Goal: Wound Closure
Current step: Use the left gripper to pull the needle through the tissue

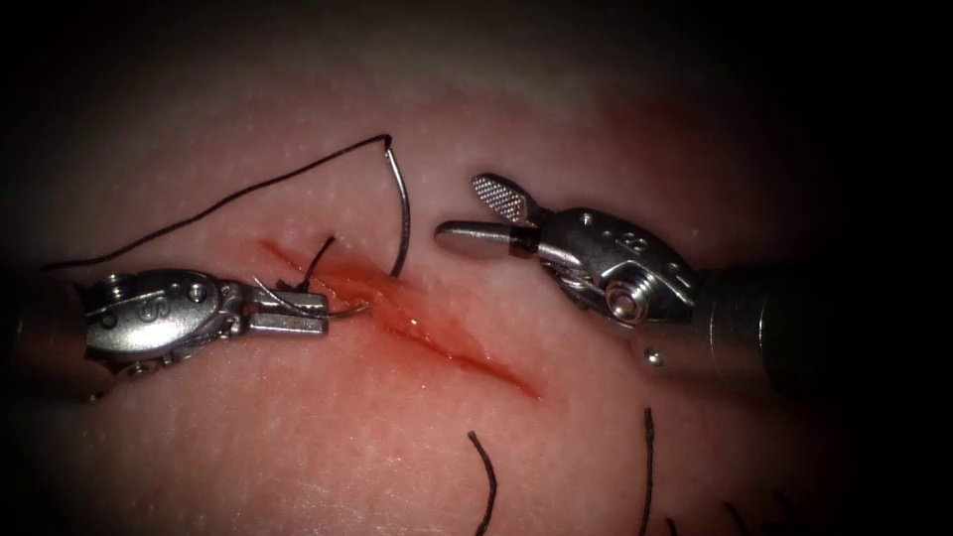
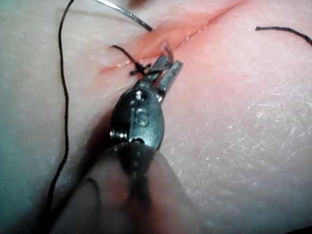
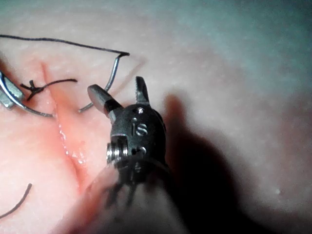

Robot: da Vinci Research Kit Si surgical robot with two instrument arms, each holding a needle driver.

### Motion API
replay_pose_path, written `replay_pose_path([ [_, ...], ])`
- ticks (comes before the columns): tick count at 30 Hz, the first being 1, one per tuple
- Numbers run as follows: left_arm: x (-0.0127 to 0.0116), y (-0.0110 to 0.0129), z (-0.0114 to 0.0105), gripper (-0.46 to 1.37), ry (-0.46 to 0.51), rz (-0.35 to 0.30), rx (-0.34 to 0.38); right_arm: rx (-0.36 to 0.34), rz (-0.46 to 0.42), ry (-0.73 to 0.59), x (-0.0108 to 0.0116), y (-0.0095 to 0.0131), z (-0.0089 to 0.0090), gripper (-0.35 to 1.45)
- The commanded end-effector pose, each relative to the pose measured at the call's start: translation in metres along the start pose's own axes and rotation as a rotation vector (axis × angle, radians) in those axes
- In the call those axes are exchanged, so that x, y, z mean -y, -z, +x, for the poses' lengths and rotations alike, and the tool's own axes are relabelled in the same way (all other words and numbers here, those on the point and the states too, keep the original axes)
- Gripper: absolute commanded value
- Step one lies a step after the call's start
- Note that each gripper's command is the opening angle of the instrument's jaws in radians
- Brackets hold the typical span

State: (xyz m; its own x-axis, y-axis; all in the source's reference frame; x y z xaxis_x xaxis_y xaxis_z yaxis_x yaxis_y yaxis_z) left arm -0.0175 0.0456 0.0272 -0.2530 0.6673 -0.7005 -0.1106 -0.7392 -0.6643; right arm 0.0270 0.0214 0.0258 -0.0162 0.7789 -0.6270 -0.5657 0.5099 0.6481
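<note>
The curved needle [image 1: 405, 208] is in the tissue [image 1: 298, 437]. Its body arches up on the right of the cut [image 1: 452, 349] and enters near the edge. The tip part comes out on the left of the cut. My left tool [image 1: 318, 310] is still a little open at that tip part, as the left wrist view [image 2: 170, 63] also shows. The right tool [image 1: 459, 208] stands open right of the needle and holds nothing; its own view [image 3: 114, 84] shows the needle [image 3: 111, 73] just beyond its jaws. Black thread [image 1: 218, 203] runs from the needle's tail away to the left.
A tied stitch with a short dark tail [image 1: 318, 260] sits at the cut's upper end, beside the left tool. Red fluid lines the cut. Two loose cut ends of thread [image 1: 486, 476] [image 1: 647, 462] lie on the near tissue.
</note>
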Motion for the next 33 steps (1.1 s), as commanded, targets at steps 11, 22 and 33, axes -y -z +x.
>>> replay_pose_path([
  [11, -0.0002, 0.0016, 0.0054, -0.35, 0.166, -0.189, 0.166, 0.002, 0.014, 0.001, -0.0001, 0.0005, -0.0001, 0.92],
  [22, -0.0041, 0.0026, 0.0081, -0.35, 0.378, -0.387, 0.204, 0.002, 0.026, -0.008, 0.0001, 0.0006, -0.0004, 0.89],
  [33, -0.006, 0.0037, 0.0091, -0.35, 0.374, -0.452, 0.215, -0.002, 0.028, -0.013, 0.0002, 0.0006, -0.0007, 0.86],
])
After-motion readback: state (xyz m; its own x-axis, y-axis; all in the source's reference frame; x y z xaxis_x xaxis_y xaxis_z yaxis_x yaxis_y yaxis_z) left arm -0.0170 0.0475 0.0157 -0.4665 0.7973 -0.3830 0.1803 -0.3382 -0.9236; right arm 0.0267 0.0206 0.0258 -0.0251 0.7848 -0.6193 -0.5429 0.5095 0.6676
